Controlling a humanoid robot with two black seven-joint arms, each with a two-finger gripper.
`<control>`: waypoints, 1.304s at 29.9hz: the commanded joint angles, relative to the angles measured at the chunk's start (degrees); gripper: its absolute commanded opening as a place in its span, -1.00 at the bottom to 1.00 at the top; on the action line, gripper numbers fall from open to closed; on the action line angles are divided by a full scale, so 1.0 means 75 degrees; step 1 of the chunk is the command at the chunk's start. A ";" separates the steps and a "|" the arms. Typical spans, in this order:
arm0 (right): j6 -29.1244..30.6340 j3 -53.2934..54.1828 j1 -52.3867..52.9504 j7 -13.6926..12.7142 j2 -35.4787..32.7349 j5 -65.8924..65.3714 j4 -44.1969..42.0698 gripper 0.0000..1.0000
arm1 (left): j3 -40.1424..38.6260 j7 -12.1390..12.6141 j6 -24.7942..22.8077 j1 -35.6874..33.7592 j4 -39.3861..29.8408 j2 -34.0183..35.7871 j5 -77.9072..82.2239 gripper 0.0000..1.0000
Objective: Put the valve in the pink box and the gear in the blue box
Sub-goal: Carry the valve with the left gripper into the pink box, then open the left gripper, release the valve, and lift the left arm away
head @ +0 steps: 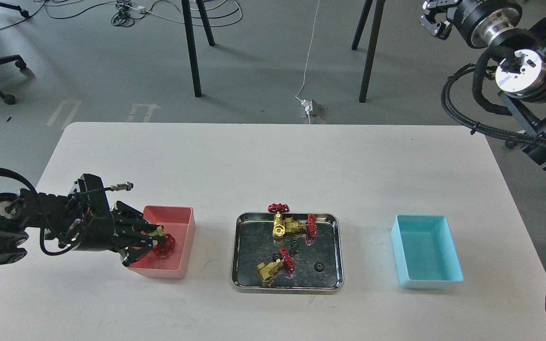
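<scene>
Two arms were in view over a white table point(273, 156), and only the left one was at work. The left gripper point(152, 241) reached into the pink box point(180, 237) from the box's left side, its fingers pinching a valve point(163, 240). That valve showed a bit of brass body near the fingertips and a dark red spoked handwheel just right of them, inside the box walls; the black fingers covered most of the rest, so whether it touched the box floor could not be told.

Right of the pink box, well apart, sat a shiny steel tray point(333, 251). It held three more valves: one standing at the far rim with its red wheel on top point(278, 219), a second lying against it with its wheel facing right point(304, 225), and a third lying near the front left corner point(275, 267). Each had a gold body with hexagonal ends. A small black gear point(319, 267) lay alone toward the tray's front right. Another dark toothed piece point(294, 246) sat between the valves, but its shape was hard to make out against the reflective metal.

Farther right of the tray stood the blue box point(424, 251).

The right gripper point(436, 19) hung high at the upper right, far above the blue box, partly cut off by the picture's edge; whether it was spread or closed could not be told.
</scene>
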 commanded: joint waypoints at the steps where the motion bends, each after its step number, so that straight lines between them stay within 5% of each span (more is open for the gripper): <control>1: 0.0009 0.0001 -0.0013 0.0000 -0.0038 -0.0003 0.0005 1.00 | -0.0013 -0.0002 0.0024 0.0002 0.0025 -0.0019 -0.0001 -0.42; 13: 0.0091 -0.0210 -0.0130 -0.0070 -0.0050 -0.0143 0.0098 1.00 | -0.0433 -0.0002 -0.0023 -0.0033 -0.0220 0.0191 -0.0083 0.50; 17: 0.0383 -0.1250 -0.0025 -0.0293 -0.0097 -0.0984 0.0695 1.00 | -0.1813 -0.0002 -0.0268 -0.0115 -0.0664 0.0940 -0.0142 0.54; 23: 0.2056 -0.3231 0.0502 -0.0235 -0.0320 -0.5632 0.1046 1.00 | -0.6509 -0.0002 -0.3346 -0.0010 -0.2081 0.2065 -0.2092 0.61; 26: 0.3053 -0.3619 0.0724 -0.0235 -0.0693 -0.6949 0.1935 1.00 | -0.8012 -0.0002 -0.4251 0.0375 -0.2879 0.2628 -0.4574 0.72; 33: 0.3403 -0.7563 0.2854 -0.0188 -0.0510 -0.8554 0.4315 1.00 | -0.9492 -0.0002 -0.5764 0.0729 -0.3315 0.2126 -0.8587 0.81; 39: 0.3403 -0.9643 0.3620 -0.0082 0.0932 -1.0115 0.4622 1.00 | -0.9634 -0.0002 -0.5789 0.0799 -0.3291 0.1364 -0.9306 0.86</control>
